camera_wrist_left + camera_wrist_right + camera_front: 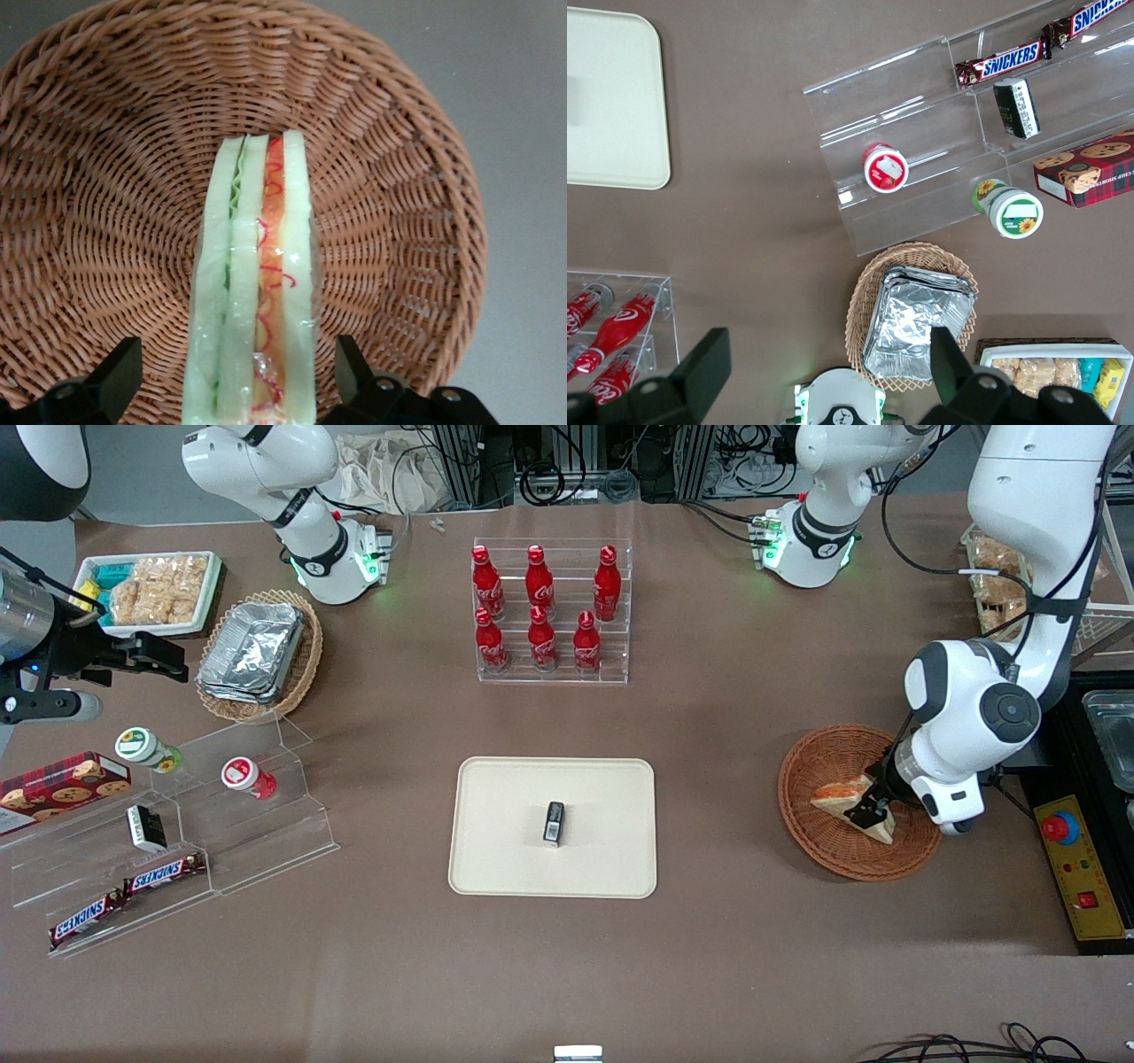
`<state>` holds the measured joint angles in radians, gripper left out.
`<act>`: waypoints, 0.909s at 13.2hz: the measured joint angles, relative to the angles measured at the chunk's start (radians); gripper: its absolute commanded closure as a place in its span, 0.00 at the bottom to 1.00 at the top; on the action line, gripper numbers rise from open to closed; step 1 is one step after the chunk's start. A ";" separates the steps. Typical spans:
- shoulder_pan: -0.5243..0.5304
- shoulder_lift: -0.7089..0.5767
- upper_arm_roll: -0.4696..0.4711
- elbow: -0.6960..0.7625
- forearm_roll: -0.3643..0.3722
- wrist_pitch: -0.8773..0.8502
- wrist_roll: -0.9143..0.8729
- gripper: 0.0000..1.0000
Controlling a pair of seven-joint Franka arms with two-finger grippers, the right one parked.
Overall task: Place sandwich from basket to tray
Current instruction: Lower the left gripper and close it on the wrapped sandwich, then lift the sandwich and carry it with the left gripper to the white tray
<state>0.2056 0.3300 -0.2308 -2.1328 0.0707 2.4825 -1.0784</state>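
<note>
The sandwich (842, 793) is a pale bread wedge with an orange-red filling stripe, and it lies in the round reddish-brown wicker basket (815, 850) toward the working arm's end of the table. My gripper (873, 810) is down in the basket over the sandwich. In the left wrist view the gripper (236, 359) is open. Its black fingers (124, 363) straddle the sandwich (252, 283), with a gap of basket (106, 177) weave showing on each side. The cream-beige tray (496, 797) lies mid-table, nearer the front camera than the bottle rack.
A small black packet (554, 822) stands on the tray. A clear rack of red cola bottles (551, 611) sits mid-table. Toward the parked arm's end are an acrylic stepped shelf with snacks (177, 824) and an oval basket of foil containers (257, 654). A yellow box with a red stop button (1076, 859) lies beside the basket.
</note>
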 measured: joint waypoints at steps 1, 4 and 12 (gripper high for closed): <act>0.000 0.000 0.000 0.000 0.003 0.001 -0.004 0.43; 0.000 -0.002 0.000 0.001 0.007 0.005 -0.031 0.82; -0.001 -0.138 -0.038 0.120 0.026 -0.307 -0.048 0.96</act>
<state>0.2048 0.1920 -0.2684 -2.0125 0.0968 2.1752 -1.1265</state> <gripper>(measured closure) 0.841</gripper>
